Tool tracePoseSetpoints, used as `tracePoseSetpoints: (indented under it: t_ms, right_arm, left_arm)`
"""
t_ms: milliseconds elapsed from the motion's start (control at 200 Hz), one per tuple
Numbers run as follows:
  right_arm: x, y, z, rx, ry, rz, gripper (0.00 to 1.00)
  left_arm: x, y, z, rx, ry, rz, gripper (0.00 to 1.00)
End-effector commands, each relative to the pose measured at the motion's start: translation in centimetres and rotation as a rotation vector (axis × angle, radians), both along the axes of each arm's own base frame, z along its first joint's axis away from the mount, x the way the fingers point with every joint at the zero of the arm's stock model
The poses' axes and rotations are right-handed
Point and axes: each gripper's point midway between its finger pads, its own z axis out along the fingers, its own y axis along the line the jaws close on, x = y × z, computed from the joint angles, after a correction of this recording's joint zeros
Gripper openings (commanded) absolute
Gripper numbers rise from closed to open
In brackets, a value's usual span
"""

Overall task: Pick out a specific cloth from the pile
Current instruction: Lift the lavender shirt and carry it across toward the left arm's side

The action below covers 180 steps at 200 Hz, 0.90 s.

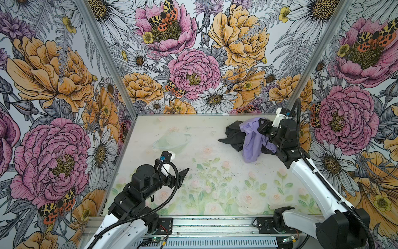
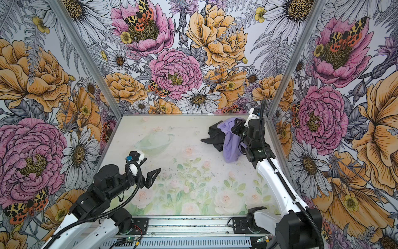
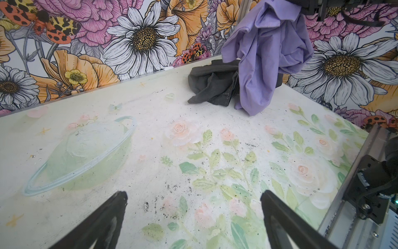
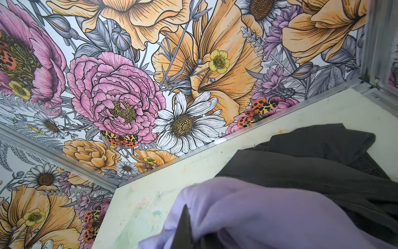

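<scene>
Right gripper (image 1: 261,124) is pinched fully closed on a bunched fold of the cloth (image 1: 252,146), grip point near the top of the bundle; in its wrist view one dark fingertip (image 4: 185,217) is buried in lavender fabric. Cloth hangs straight down from the gripper in long loose folds, lower tail reaching the table (image 1: 193,155) or very nearly, can't tell if it touches. Pile (image 1: 233,133) of dark grey garments sits on the table just below and beside the gripper, partly behind the hanging cloth; one piece shows a stitched, denim-like seam. Can't tell whether any of the cloth is caught under or tangled with the pile, contact zone is hidden by the folds. Handling call: thin, light, floppy, zero stiffness, so it'll drape, swing and drag whatever it snags; the dark stuff looks heavier and should stay put if the cloth comes away clean. A pinch on a gathered fold like this one looks right, more layers between the jaws means less slip; a single-layer edge would be riskier. Risk to watch: tail pulling a dark garment along. Left gripper (image 3: 193,194) is well away from the right one, jaws spread wide, nothing in them, hovering over bare table. Step reads as lift-and-separate, separation not yet confirmed.
</scene>
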Motion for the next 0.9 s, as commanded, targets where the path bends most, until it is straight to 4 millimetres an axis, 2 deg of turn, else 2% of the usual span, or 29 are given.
tracePoseSetpoints:
  t_ms: [0,485,896]
  right_arm:
    - [-0.8,0.2,5.2,-0.011,-0.141,0.006,0.0]
    - [-1.6,3.0,9.0,-0.038,-0.227,0.078,0.0]
    - [-2.0,6.5,11.5,-0.071,-0.278,0.15,0.0]
  left_arm:
    - [0.0,0.3,0.2,0.009,-0.02,0.011,0.99]
    - [0.0,0.3,0.3,0.007,-0.025,0.011,0.99]
    - [-0.1,0.4,0.4,0.005,-0.029,0.011,0.99]
